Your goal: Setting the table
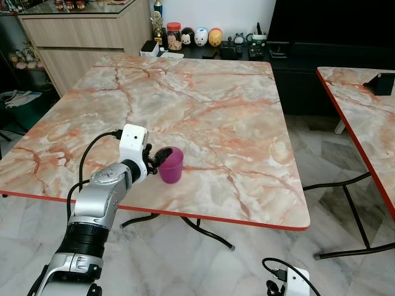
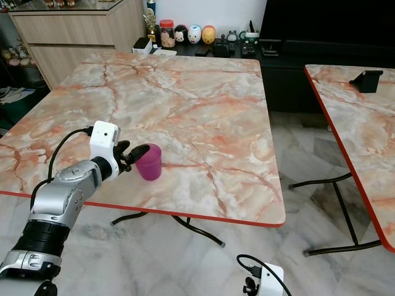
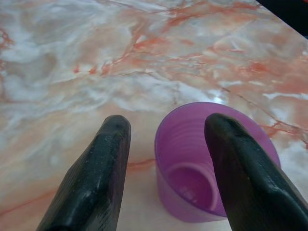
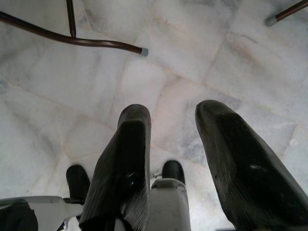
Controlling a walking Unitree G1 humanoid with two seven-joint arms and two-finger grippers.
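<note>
While my left gripper [image 1: 155,159] sits out over the marble tabletop [image 1: 203,105], its two black fingers [image 3: 94,183] are spread apart around the rim of a small purple cup [image 1: 171,164]. From the left wrist cam, one finger is over the mouth of the cup and the other is just outside its wall, so the wall sits in the gap between them. I can't tell if either finger is actually touching it, but they're definitely not clamped on it.

The cup stands upright and empty, near the front red edge of the tabletop, around the middle of its width. My right gripper [image 4: 168,144] hangs low by my side, pointing down at the tiled floor [image 4: 202,57], fingers apart with nothing between them. A second marble tabletop [image 1: 364,117] stands off to my right with a dark object on it. At the far end there's a low dark cabinet [image 1: 247,52] with a row of little figurines [image 1: 201,37] and a jar [image 1: 174,36].
</note>
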